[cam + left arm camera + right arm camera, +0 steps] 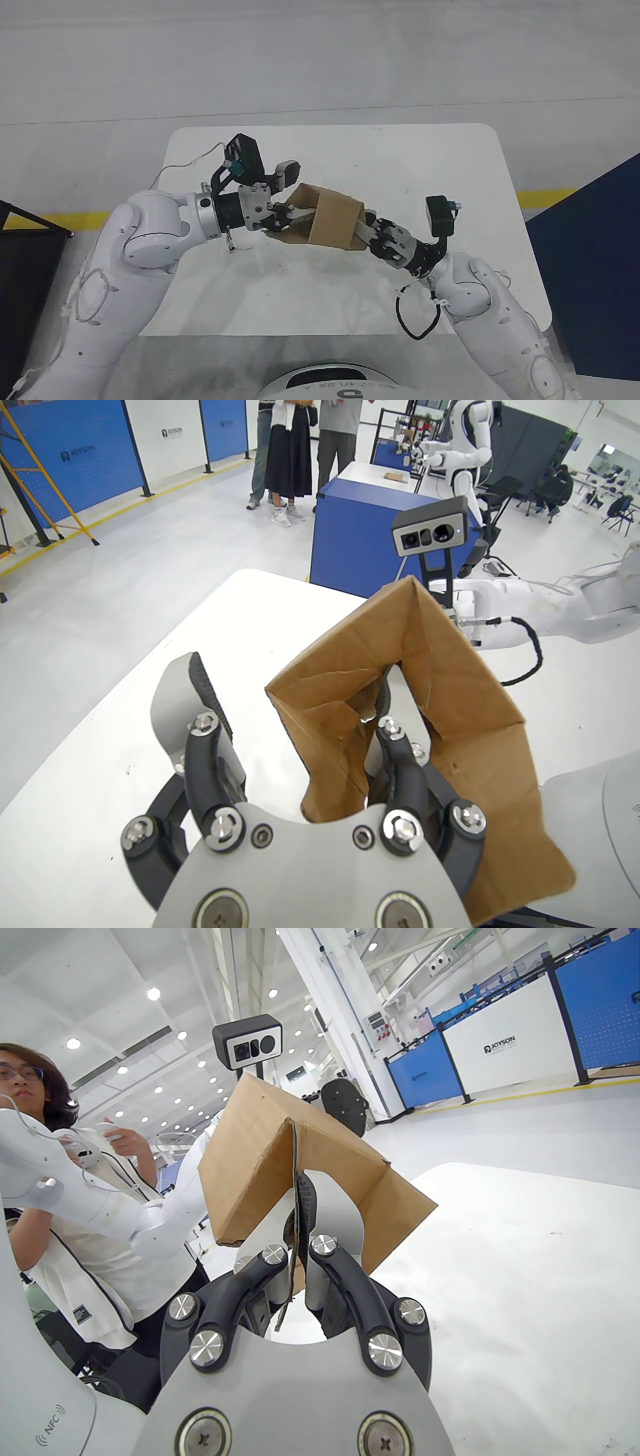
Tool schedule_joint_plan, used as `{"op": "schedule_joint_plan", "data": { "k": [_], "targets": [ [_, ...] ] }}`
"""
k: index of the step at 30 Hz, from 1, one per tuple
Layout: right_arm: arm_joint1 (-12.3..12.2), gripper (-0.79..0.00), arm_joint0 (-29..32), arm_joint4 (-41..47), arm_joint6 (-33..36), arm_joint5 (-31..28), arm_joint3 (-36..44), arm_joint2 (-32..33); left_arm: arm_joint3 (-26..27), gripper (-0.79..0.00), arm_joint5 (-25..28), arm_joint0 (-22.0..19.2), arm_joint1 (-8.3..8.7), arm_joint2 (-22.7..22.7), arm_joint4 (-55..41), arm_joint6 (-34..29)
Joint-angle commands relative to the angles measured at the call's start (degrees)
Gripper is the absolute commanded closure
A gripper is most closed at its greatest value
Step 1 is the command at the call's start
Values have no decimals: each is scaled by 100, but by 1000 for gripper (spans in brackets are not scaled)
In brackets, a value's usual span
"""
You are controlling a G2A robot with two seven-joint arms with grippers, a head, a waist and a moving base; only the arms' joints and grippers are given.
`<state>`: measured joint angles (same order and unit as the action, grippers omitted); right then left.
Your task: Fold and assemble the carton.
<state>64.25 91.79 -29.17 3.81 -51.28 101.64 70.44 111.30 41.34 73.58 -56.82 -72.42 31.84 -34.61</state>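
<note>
From above, the fingertips of the right gripper [362, 236] are tucked under the brown carton [330, 221], and the carton's inside cannot be made out. In the left wrist view the carton [475, 720] has its lowest flap running off the picture's edge. There too, the tip of one finger [384, 697] of the left gripper [292, 680] is half hidden behind a creased inner flap. No part of the carton touches the table.

The carton sits between the two grippers, partly opened, its panels bent at angles. The left gripper is spread wide and clamps nothing. One finger pokes into the carton's open end. The other finger [202, 685] is outside, clear of the cardboard. One carton wall stands between them, nearer the inner finger. At the opposite end the right gripper [299, 1195] is closed tight on a cardboard edge of the carton [250, 1163], pinched between both pads. The rest of the carton fans out beyond and above its fingertips.

Under both grippers is a white table [440, 160] with rounded corners. Around it lies a pale grey floor [300, 60] with a yellow line [545, 197]. Past the left gripper stand a blue cabinet [350, 530] and blue panels [95, 455] at the hall's side
</note>
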Motion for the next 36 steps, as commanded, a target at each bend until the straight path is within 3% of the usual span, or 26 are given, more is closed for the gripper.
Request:
{"op": "schedule_joint_plan", "data": {
  "k": [1,15,22,27,32,36],
  "targets": [
    [-2,0,14,-9,19,-16,33,-11,18,-730,7,14,0,26,92,53],
    [-18,0,71,94,156,-64,119,-72,150,-733,-43,243,17,57,466,375],
    [-32,0,105,216,235,-82,89,-77,293,-779,158,410,53,-95,475,544],
    [-42,0,125,242,315,-87,136,-95,419,-760,72,464,62,-142,968,642],
    [-65,0,210,280,387,-114,180,-47,666,-736,-183,606,42,0,2201,999],
    [-83,0,273,311,459,-134,232,-29,706,-767,-200,701,31,92,2535,1304]
  ]
}}
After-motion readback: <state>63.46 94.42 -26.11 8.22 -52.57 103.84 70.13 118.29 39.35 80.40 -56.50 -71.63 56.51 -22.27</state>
